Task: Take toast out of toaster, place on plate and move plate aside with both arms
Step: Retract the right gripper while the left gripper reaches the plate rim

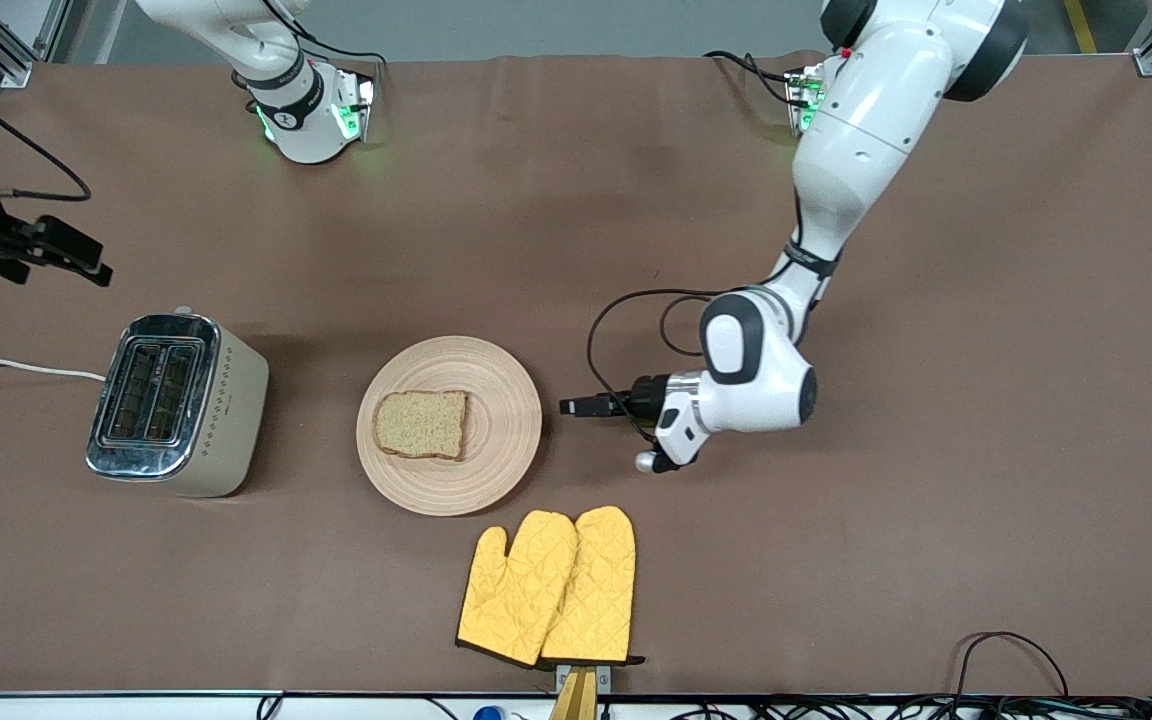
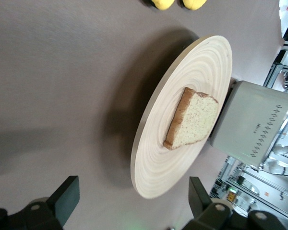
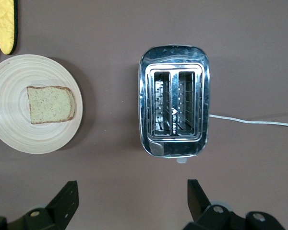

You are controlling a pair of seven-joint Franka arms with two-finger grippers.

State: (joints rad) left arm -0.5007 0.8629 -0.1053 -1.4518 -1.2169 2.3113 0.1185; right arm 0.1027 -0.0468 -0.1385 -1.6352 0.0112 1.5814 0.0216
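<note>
Here the left gripper (image 1: 576,406) sits low beside the plate (image 1: 496,440), on the side toward the left arm's end of the table, its fingers spread wide with nothing between them. In the left wrist view only the two finger (image 2: 67,196) tips show, cut off at the frame edge, and the plate's rim lies in line with the gap, not touched. The toast (image 1: 422,424) lies flat on the plate, off-centre toward the toaster (image 1: 176,404). From the wrist the toaster stands behind the plate and its slots cannot be seen.

The right gripper (image 1: 71,255) hangs above the table near the toaster, at the right arm's end; the front view cuts off most of that arm and leaves the gripper a dark shape. Its wrist view looks straight down on the toaster, both fingers (image 3: 65,199) wide apart and empty. The slots are visible, but their depths are hard to make out. A white cord (image 1: 16,367) runs from the toaster off the frame.

Two yellow mitts (image 1: 551,588) lie overlapped, nearer the front camera than the plate, apart from it.
</note>
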